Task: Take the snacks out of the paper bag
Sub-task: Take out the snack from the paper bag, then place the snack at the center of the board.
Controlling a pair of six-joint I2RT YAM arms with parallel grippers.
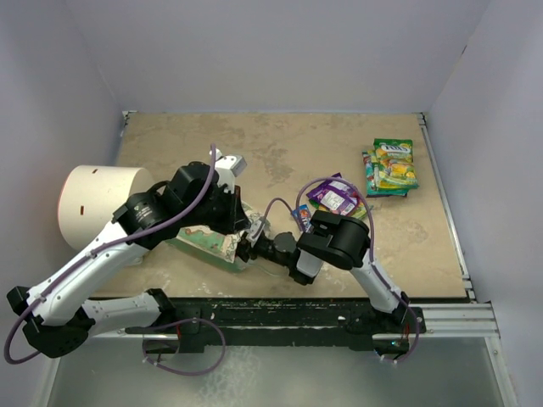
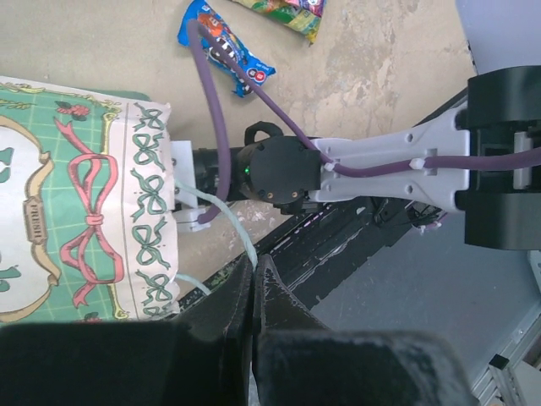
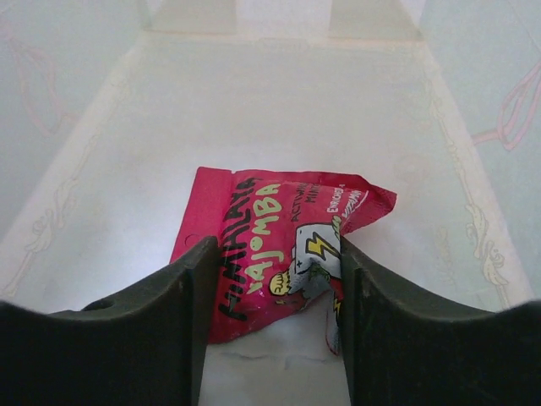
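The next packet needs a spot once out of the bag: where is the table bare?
Bare: the far strip of table beyond the bag, left of the green packets, and the near right corner in front of them. Crowded: the middle, where bag, left arm, right arm, purple packet and blue bar bunch.

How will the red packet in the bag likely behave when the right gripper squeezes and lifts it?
The red packet looks thin and creased between the right gripper's fingers, so it will probably buckle, not stay flat. Its glossy film might slip. It looks light, so should lift off the paper bag easily.
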